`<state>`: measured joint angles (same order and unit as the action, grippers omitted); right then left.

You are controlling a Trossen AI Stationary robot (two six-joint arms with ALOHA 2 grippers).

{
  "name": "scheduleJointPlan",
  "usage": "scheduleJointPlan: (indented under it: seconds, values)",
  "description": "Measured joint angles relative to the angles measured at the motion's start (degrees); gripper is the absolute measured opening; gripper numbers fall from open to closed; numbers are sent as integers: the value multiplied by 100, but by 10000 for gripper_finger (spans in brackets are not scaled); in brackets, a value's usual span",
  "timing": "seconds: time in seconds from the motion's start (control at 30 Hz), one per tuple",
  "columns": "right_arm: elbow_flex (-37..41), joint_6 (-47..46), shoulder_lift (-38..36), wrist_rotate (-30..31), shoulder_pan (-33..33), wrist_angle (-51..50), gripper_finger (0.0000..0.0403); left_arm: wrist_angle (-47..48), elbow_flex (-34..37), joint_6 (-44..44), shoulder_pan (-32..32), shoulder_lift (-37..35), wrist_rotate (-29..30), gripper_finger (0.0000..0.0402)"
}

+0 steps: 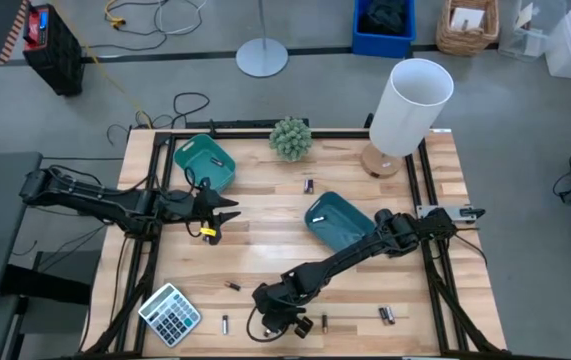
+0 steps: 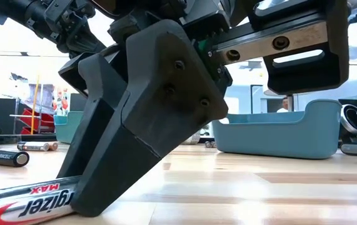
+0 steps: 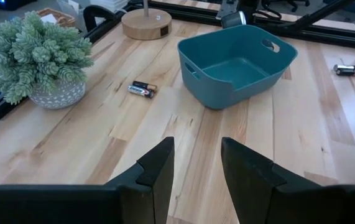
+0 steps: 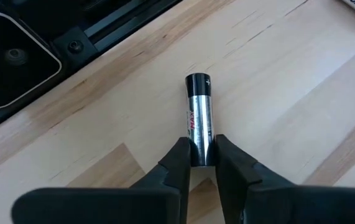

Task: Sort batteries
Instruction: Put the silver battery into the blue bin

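Note:
A silver battery with a black end (image 4: 200,118) lies on the wood near the table's front edge, and my right gripper (image 4: 202,158) is shut on it. In the low view its red-lettered body (image 2: 28,203) sticks out from under the finger (image 2: 103,187). Other batteries lie loose: two (image 1: 308,185) between the trays, and others (image 1: 232,285), (image 1: 225,323), (image 1: 386,315) near the front. Two teal trays (image 1: 205,162), (image 1: 337,220) stand on the table. My left gripper (image 3: 197,168) hovers open at the left, with nothing between its fingers. My right gripper pinches the battery's near end (image 4: 201,146) between its two fingers, one on each long side. The fingers slant down from above and from the table's far right. The battery lies flat on the table, its black end pointing away from the fingers.
A grey calculator (image 1: 170,313) lies at the front left. A small potted plant (image 1: 290,138) and a lamp with a white shade (image 1: 405,110) stand at the far edge. Black rails (image 1: 435,260) border the table. Bare wood lies between the trays and the front edge.

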<state>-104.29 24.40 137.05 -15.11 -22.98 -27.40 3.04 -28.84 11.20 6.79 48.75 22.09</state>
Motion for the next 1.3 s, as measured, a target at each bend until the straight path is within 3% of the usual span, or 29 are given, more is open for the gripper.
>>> scheduleJointPlan:
  seconds: [1.3]
  values:
    - [17,-52,-112,28,99,-7,70,5,0,11,0,0,-2,127]
